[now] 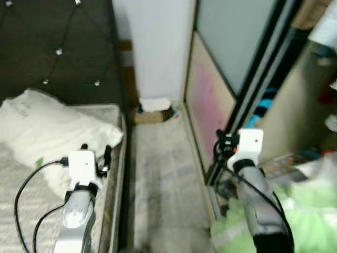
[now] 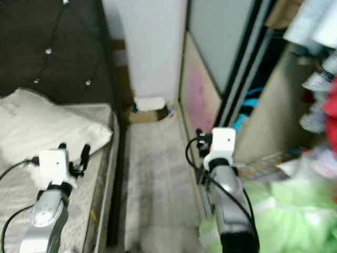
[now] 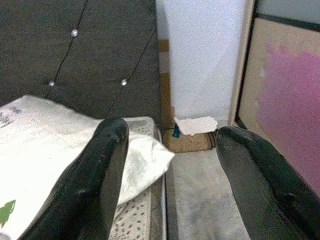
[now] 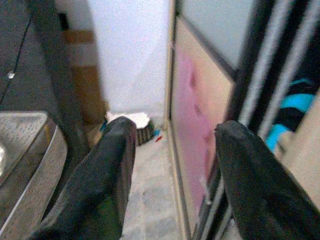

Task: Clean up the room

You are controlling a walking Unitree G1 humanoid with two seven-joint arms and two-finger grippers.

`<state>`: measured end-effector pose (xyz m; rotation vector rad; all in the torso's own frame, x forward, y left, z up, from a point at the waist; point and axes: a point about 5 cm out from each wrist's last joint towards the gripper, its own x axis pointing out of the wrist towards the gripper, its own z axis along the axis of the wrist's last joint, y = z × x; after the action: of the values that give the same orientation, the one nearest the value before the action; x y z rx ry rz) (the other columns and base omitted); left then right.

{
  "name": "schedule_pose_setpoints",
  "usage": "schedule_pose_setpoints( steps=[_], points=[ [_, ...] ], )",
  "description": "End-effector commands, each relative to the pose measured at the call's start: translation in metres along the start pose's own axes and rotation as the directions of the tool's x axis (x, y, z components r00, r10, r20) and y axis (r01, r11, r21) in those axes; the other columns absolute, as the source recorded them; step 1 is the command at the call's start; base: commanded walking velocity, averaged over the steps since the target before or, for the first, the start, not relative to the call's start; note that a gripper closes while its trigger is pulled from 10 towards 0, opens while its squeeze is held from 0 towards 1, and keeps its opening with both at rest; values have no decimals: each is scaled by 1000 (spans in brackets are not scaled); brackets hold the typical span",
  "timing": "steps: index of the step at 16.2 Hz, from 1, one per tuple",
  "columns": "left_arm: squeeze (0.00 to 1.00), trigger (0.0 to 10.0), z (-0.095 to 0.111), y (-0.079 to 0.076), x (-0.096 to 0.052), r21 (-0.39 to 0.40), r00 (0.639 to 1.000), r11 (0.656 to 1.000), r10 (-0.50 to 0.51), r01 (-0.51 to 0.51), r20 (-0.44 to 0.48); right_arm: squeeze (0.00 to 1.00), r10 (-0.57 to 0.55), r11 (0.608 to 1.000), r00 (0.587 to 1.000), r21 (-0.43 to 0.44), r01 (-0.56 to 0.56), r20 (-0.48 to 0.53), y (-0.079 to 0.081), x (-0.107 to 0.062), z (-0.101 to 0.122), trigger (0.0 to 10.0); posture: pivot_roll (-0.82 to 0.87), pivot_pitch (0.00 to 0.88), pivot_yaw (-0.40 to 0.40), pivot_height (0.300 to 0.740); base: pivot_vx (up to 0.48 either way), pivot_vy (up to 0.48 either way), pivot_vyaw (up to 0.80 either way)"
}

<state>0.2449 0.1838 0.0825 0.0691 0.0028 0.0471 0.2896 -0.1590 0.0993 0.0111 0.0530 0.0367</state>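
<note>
Left gripper (image 3: 167, 175) hovers over the bed's near right edge, fingers wide, holding nothing, beside the rumpled white pillow (image 1: 50, 126). Right gripper (image 4: 172, 175), fingers spread too, points down the grey floor aisle toward a small brown cardboard box (image 1: 150, 113) at the far wall.

Two silver arms, white boxy wrist blocks, looping black cables, left claw (image 1: 96, 151) black-fingered

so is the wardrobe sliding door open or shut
Open: the sliding door is pushed aside, and clothes show in the gap to its right.
</note>
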Motion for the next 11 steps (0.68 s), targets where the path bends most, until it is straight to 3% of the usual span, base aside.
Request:
schedule_pose_setpoints(
  steps=[1, 2, 3, 11],
  points=[
    [0, 10000, -2, 3, -1, -28, 1000, 1000, -6, 6, -8, 0, 48, 999, 999, -14, -47, 18, 10, 2, 4, 10000, 60, 0, -35, 740, 0, 0, 794],
    [1000, 10000, -2, 3, -1, -46, 1000, 999, -4, 3, -5, 0, 52, 998, 998, -20, -52, 21, 11, 2, 5, 10000, 60, 0, -35, 740, 0, 0, 794],
    [1000, 10000, -2, 3, -1, -50, 1000, 999, -3, 3, -6, 1000, 45, 999, 999, -15, -44, 19, 10, 3, 4, 10000, 60, 0, -35, 740, 0, 0, 794],
    [1000, 10000, 0, 3, 1, -62, 1000, 998, -6, 6, -5, 1000, 51, 999, 999, 4, -51, 13, 10, 5, 5, 10000, 61, 0, -44, 740, 0, 0, 793]
  ],
)
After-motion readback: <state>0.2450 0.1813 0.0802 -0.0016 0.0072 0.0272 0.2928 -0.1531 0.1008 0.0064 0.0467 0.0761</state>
